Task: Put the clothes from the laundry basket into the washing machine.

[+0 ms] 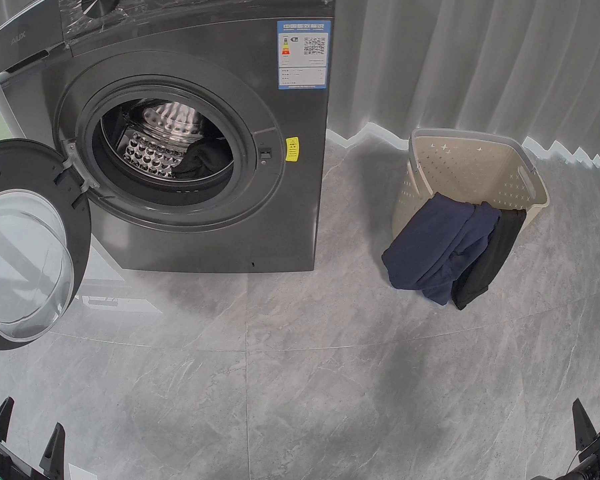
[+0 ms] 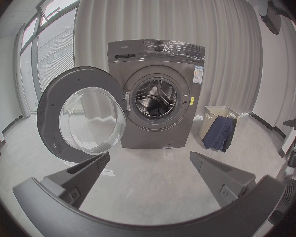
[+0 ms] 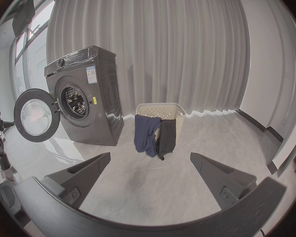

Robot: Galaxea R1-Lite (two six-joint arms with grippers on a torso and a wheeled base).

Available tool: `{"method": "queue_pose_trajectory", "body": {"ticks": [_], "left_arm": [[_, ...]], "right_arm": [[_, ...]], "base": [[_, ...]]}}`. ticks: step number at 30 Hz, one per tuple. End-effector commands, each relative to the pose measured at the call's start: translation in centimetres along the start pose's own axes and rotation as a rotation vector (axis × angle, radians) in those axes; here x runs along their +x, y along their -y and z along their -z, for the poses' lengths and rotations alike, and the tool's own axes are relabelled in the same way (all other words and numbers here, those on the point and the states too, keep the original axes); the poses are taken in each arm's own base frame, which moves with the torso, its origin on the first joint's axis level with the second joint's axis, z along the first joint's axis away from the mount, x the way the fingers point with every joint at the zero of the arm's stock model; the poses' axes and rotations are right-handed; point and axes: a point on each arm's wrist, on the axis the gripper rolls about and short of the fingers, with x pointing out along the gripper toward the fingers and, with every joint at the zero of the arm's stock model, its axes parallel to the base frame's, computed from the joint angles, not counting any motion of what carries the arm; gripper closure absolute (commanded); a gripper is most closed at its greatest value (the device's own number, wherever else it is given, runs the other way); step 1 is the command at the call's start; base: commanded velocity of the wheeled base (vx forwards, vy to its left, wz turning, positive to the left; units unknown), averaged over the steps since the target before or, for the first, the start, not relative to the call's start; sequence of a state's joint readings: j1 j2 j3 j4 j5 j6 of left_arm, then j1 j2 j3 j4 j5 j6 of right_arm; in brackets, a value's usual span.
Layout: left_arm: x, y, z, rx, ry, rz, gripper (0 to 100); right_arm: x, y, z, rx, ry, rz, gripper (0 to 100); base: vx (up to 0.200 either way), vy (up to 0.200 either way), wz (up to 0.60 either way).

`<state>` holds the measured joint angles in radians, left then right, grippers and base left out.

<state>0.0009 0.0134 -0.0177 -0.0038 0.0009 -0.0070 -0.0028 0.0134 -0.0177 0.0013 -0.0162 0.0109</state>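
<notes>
Pinch navy garment (image 1: 440, 241) high at laundry basket (image 1: 473, 135) front rim with spread, empty right claw (image 3: 149, 155), lifting fully clear.

Head view high, angled down at washer (image 1: 293, 221) and basket (image 1: 473, 168). Both wrist views low, level, farther back, sharing them.

The grey washing machine (image 1: 293, 201) stands with its door (image 1: 27, 248) open and a dark garment (image 1: 203, 158) in its drum (image 1: 157, 135). A navy garment (image 1: 440, 245) and a black garment (image 1: 490, 258) drape over the rim of the beige laundry basket (image 1: 473, 161).
</notes>
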Motion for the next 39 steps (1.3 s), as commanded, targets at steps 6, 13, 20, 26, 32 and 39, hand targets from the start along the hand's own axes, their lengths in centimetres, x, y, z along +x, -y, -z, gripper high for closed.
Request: {"method": "queue_pose_trajectory", "body": {"ticks": [6, 13, 20, 26, 32, 39], "left_arm": [[0.06, 0.0, 0.5, -0.005, -0.008, -0.001, 0], [0.06, 0.01, 0.5, -0.007, -0.008, 0.003, 0], [0.06, 0.0, 0.5, 0.005, -0.008, 0.002, 0], [0.06, 0.01, 0.5, -0.002, -0.008, 0.003, 0], [0.06, 0.01, 0.5, -0.007, -0.008, 0.003, 0], [0.06, 0.0, 0.5, -0.002, -0.008, 0.002, 0]], "right_arm": [[0.03, 0.01, 0.52, 0.0, -0.005, 0.001, 0], [0.03, 0.0, 0.52, 0.0, -0.005, 0.0, 0], [0.03, 0.01, 0.52, 0.0, -0.005, 0.001, 0], [0.03, 0.0, 0.52, 0.0, -0.005, 0.0, 0], [0.03, 0.01, 0.52, 0.0, -0.005, 0.001, 0], [0.03, 0.0, 0.52, 0.0, -0.005, 0.0, 0]], "base": [[0.0, -0.2, 0.0], [0.0, -0.057, 0.0], [0.0, -0.086, 0.0], [0.0, -0.2, 0.0], [0.0, 0.0, 0.0], [0.0, -0.114, 0.0]]}}
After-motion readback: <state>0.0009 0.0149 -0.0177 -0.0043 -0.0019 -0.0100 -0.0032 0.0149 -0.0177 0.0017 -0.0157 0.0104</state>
